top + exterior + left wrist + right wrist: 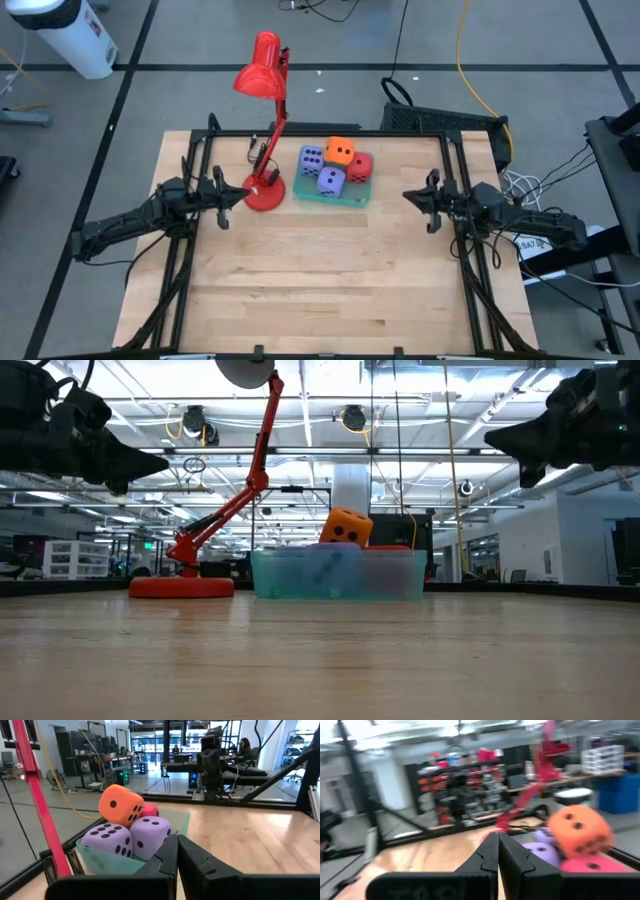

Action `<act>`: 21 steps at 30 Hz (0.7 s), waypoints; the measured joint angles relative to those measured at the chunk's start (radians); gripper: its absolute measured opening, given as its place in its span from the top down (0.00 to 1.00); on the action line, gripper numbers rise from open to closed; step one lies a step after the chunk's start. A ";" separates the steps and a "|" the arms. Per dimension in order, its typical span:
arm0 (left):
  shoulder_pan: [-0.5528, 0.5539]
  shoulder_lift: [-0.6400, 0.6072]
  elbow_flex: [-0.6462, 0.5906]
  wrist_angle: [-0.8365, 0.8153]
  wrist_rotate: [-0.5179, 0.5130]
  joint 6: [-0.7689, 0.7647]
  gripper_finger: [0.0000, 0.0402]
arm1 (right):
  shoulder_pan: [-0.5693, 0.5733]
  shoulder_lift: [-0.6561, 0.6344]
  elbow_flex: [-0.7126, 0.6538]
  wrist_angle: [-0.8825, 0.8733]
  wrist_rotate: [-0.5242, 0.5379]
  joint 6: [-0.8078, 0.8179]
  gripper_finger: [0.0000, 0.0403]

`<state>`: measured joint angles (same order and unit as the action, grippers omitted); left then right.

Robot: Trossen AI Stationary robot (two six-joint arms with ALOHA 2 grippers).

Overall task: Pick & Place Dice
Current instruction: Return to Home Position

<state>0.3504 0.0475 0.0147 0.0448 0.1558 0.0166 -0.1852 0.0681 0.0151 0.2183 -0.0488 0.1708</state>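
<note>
The dice lie piled in a teal tray (352, 198) at the table's far middle: two purple-blue dice (311, 158) (331, 181), a red die (360, 166), and an orange die (340, 151) resting on top of the others. My left gripper (237, 191) hovers shut above the table's left side, pointing level toward the lamp and tray. My right gripper (408, 196) hovers shut at the right side, pointing toward the tray. Neither holds anything. In the left wrist view the orange die (121, 805) sits above two purple-blue dice (107, 839) (151, 835).
A red desk lamp stands with its round base (264, 192) just left of the tray, between my left gripper and the dice; its arm leans toward the far edge up to the shade (259, 72). Black frame rails (187, 250) run along both table sides. The near half is bare wood (320, 290).
</note>
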 joint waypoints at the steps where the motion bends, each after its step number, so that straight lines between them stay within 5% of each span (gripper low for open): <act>1: 0.000 0.000 0.000 0.000 0.000 0.000 0.95 | 0.000 0.000 0.000 -0.002 0.031 0.010 1.00; 4: 0.000 0.000 0.000 0.001 0.000 0.008 0.95 | -0.001 0.001 0.000 -0.021 0.106 0.024 1.00; 21: 0.000 0.000 0.000 0.003 0.000 0.005 0.95 | 0.000 0.001 0.000 -0.073 0.099 0.127 1.00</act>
<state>0.3504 0.0475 0.0147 0.0479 0.1555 0.0216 -0.1856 0.0689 0.0147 0.1453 0.0505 0.2977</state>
